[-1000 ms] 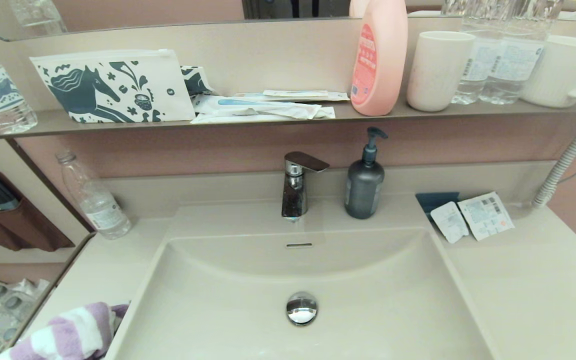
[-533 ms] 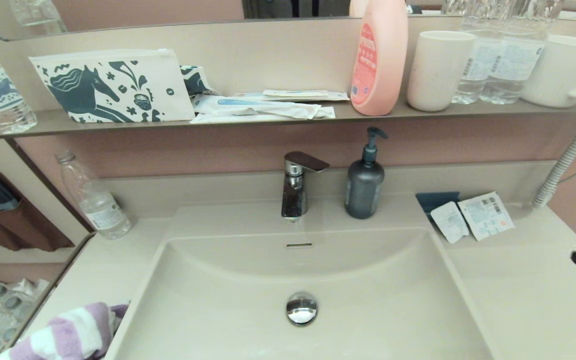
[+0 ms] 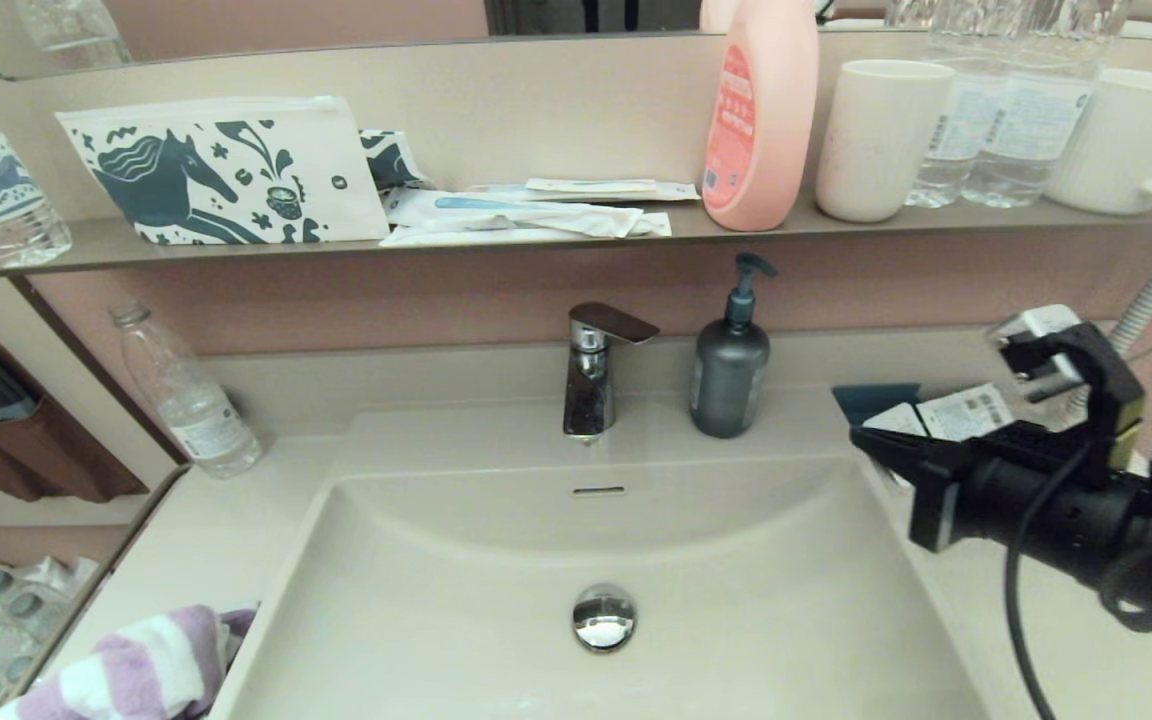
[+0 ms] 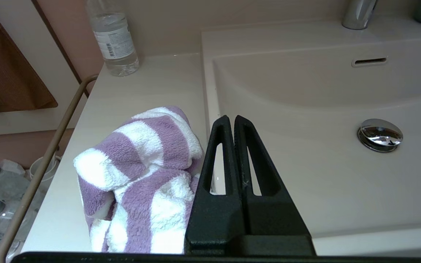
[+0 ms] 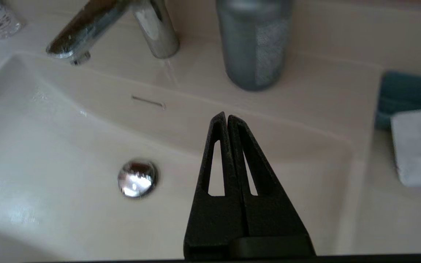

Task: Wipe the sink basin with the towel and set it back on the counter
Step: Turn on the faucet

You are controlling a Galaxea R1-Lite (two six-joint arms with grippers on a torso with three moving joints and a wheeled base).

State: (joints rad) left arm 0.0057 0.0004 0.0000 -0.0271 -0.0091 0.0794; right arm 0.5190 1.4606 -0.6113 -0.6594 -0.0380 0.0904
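Beige bench (image 3: 1066,590) carried the towel (image 3: 136,670) beside the sink basin (image 3: 496,560); right end effector (image 3: 871,440) hovered over the basin's rim, fingers together, left end effector (image 4: 232,122) likewise closed, empty.

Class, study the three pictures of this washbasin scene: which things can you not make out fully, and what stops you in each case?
1. The towel: head view, cut off by the bottom edge.
2. The sachets on the counter: head view, partly behind the right gripper.
3. The soap bottle: right wrist view, blurred, top cut off.
4. The left gripper: out of the head view.
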